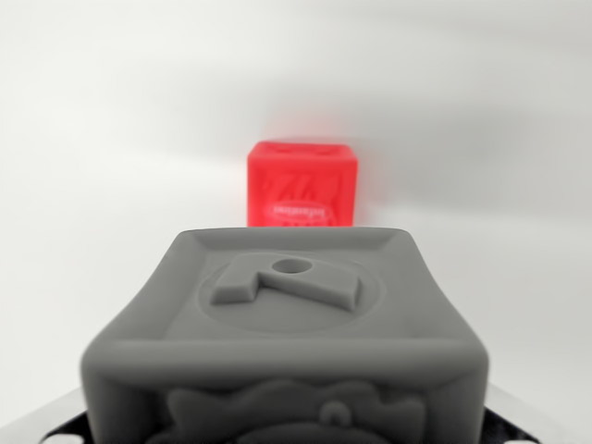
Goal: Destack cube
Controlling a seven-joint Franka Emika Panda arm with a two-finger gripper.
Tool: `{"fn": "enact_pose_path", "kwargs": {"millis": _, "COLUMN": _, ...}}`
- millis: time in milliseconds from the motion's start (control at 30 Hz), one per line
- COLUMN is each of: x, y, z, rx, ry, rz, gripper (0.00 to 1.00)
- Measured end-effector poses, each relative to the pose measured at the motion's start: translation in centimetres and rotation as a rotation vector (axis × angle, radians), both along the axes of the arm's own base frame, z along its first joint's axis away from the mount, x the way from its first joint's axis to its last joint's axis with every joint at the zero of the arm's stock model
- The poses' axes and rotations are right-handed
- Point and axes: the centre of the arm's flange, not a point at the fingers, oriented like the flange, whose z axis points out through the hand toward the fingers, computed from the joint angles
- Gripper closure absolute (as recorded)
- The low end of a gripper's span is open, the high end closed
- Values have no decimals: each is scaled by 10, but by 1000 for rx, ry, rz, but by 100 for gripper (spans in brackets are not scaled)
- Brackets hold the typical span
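There are two cubes here, one grey and one red. The grey cube [287,333] is very close to the camera and fills the bottom half of the wrist view. Its top has a raised rim and a round dip with a bumpy shape in it, and that shape has a small hole. Its front side has a raised picture, but it is cut off and blurry. The red cube [302,183] sits farther back on the white table [102,185], apart from the grey one and not on top of it. The red cube has a white label with words on its front, but they are too blurry to read. Shiny bits of the gripper [287,435] peek out at both bottom corners beside the grey cube, and I cannot tell if it is squeezing the cube or not
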Motion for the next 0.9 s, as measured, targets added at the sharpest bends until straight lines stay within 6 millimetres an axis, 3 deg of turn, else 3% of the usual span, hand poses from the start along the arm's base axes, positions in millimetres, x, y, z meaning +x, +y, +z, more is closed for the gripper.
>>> {"fn": "enact_pose_path", "kwargs": {"millis": 900, "x": -29, "y": -41, "z": -6, "rx": -3, "ry": 10, "rz": 34, "gripper": 100}}
